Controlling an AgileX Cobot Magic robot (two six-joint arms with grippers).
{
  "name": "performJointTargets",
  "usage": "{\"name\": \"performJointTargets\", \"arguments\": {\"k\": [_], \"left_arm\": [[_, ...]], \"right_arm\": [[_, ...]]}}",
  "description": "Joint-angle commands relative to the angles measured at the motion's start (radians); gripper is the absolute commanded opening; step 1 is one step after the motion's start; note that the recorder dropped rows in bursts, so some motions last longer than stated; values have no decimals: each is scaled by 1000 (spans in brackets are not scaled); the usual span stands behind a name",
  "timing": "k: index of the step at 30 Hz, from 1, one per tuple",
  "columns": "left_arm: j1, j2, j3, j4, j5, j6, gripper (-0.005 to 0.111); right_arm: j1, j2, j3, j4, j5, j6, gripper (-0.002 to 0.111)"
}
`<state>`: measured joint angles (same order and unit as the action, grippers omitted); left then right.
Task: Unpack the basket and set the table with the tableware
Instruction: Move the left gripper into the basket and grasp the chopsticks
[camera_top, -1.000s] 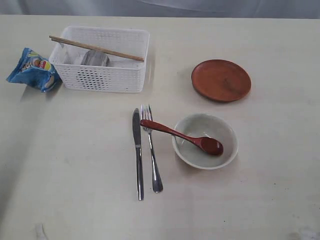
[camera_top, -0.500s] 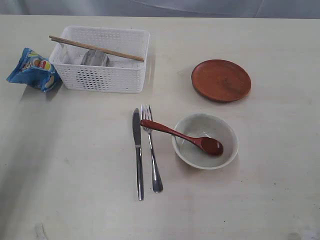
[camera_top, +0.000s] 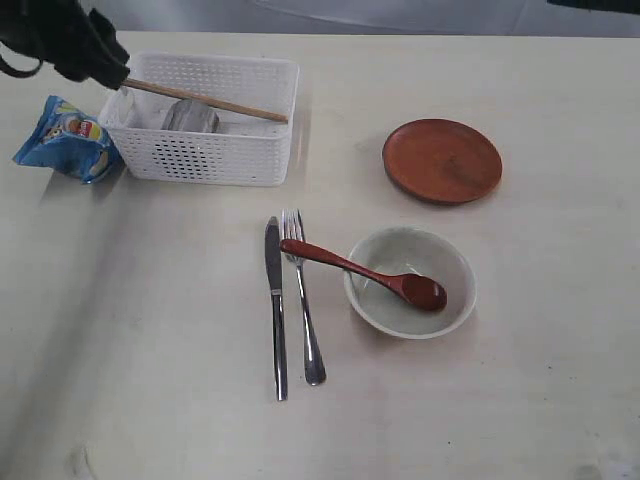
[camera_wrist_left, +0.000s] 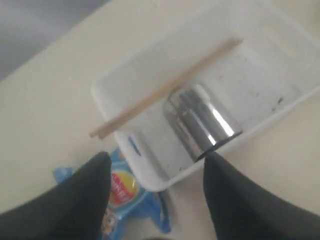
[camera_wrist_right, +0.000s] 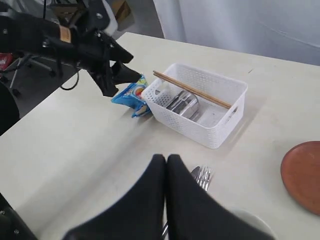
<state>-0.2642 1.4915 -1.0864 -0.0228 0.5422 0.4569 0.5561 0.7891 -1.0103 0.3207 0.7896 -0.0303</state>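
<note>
Left gripper (camera_wrist_left: 157, 161), open, hangs apparently just above basket (camera_wrist_left: 270, 55) corner and chopsticks (camera_wrist_left: 165, 90)

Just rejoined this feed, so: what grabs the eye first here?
The white basket at the exterior view's upper left, chopsticks across its rim, a steel cup on its side inside. The left tool hovers open above its end by the blue crisp bag. In the middle, knife and fork lie side by side, a red-brown spoon propped in the bowl.

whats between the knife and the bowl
The fork, lying right beside the knife; the spoon reaches its handle out of the bowl and crosses over the fork. The exterior view shows this.
</note>
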Motion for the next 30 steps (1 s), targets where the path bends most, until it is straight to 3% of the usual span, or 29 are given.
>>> {"name": "performJointTargets", "arguments": {"k": [1, 4, 9, 12, 16, 19, 24, 30], "left_arm": [[-18, 179, -138, 425, 250, -284, 52], [-18, 269, -223, 511, 315, -443, 53], [-22, 312, -281, 333, 186, -282, 53], [-32, 310, -281, 246, 86, -102, 53], [-56, 327, -281, 124, 88, 322, 53], [-72, 360, -281, 119, 62, 464, 53], [-74, 408, -281, 127, -22, 467, 53], [-74, 458, -281, 297, -55, 469, 53]], "right_arm": [[-4, -3, 1, -16, 6, -17, 1], [-4, -3, 1, -16, 6, -19, 1], [-4, -3, 1, -16, 6, -23, 1], [-4, -3, 1, -16, 8, -27, 1], [-4, -3, 1, -16, 13, -37, 1], [-4, -3, 1, -16, 13, -37, 1], [-4, -3, 1, -16, 26, -46, 1], [-4, -3, 1, -16, 30, -48, 1]]}}
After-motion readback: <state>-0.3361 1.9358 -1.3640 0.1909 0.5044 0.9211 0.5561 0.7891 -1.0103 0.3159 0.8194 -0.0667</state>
